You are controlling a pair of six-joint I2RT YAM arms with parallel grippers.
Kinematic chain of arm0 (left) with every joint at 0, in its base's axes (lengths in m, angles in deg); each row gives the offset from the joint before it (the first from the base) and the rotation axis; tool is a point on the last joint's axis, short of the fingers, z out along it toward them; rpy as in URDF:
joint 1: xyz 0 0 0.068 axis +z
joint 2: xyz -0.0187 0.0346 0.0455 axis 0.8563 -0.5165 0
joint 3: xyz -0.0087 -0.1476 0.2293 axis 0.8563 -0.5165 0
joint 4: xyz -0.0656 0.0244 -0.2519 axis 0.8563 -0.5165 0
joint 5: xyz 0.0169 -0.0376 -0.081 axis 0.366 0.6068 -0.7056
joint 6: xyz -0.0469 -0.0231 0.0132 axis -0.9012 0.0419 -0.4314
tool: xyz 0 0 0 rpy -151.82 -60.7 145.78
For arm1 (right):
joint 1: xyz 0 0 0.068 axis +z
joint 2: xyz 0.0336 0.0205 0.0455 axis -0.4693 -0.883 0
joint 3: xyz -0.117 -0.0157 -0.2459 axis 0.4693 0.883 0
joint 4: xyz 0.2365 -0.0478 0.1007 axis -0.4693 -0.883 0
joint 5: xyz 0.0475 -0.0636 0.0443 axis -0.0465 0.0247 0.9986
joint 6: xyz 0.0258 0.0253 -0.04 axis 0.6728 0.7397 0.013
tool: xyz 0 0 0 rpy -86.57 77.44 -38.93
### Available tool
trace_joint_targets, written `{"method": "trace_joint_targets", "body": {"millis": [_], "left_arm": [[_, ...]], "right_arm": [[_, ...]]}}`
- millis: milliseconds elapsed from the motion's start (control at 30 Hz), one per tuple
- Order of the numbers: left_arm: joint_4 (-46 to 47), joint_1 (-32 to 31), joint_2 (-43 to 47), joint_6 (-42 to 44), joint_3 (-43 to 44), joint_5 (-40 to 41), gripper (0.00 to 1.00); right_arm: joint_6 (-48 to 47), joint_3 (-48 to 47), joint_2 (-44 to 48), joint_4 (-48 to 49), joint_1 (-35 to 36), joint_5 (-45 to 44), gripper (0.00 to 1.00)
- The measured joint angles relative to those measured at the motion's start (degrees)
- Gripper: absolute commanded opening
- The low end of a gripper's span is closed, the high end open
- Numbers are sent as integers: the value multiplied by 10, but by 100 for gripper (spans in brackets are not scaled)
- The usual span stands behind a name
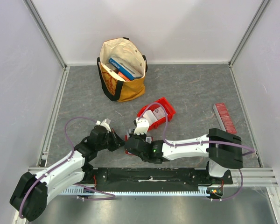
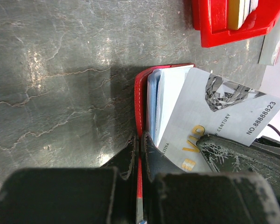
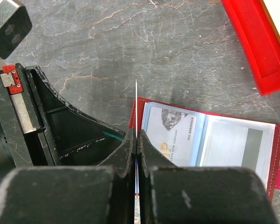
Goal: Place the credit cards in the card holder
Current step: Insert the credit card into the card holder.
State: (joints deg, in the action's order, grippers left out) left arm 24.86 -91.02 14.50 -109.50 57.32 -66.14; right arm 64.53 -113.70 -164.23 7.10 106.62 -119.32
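**Desk:** What is hidden here?

**Photographer:** From above, the wallet (image 1: 128, 137) is nearly buried where the two grippers meet, at 7 o'clock from the bin (image 1: 168, 110). Only red slivers show. In the right wrist view the pink tab is cut off by the frame.

**Desk:** And the fingers?

**Photographer:** The left gripper (image 2: 140, 140) is pinched tight on the wallet's red cover, which runs up between its fingertips toward 12 o'clock. The right gripper (image 3: 136, 135) is closed fully on one card (image 3: 136, 100), seen edge-on as a thin white line. The wallet lies open on the table (image 1: 191, 88), spreading toward 3 o'clock from those fingertips.

**Desk:** What does one camera give that the others do not?

**Photographer:** The left wrist view shows the held card's face, gold lettering and a number, tilted toward 2 o'clock against the other cards (image 2: 154, 102) stacked in the wallet. A dark finger covers its lower edge, so whether it is seated in a slot is unclear, possibly only at the mouth. The right wrist view shows pale sleeves with cards inside.
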Motion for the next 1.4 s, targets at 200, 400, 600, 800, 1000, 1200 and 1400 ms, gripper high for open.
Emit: {"method": "trace_joint_targets", "body": {"millis": [200,400,600,800,1000,1200,1400], "left_arm": [[0,0,0,0,0,0,2],[-1,0,0,0,0,0,2],[-8,0,0,0,0,0,2],[-9,0,0,0,0,0,2],[-9,0,1,0,0,0,2],[-9,0,2,0,0,0,2],[-9,0,5,0,0,0,2]], "right_arm": [[1,0,-1,-2,0,-1,0],[5,0,-6,-2,-1,0,0],[6,0,-10,-12,-1,0,0],[5,-10,-19,-45,-1,-3,0],[0,-55,-43,-94,7,-24,0],[-3,-126,-89,-175,28,-59,0],[-2,-139,-95,-211,34,-67,0]]}}
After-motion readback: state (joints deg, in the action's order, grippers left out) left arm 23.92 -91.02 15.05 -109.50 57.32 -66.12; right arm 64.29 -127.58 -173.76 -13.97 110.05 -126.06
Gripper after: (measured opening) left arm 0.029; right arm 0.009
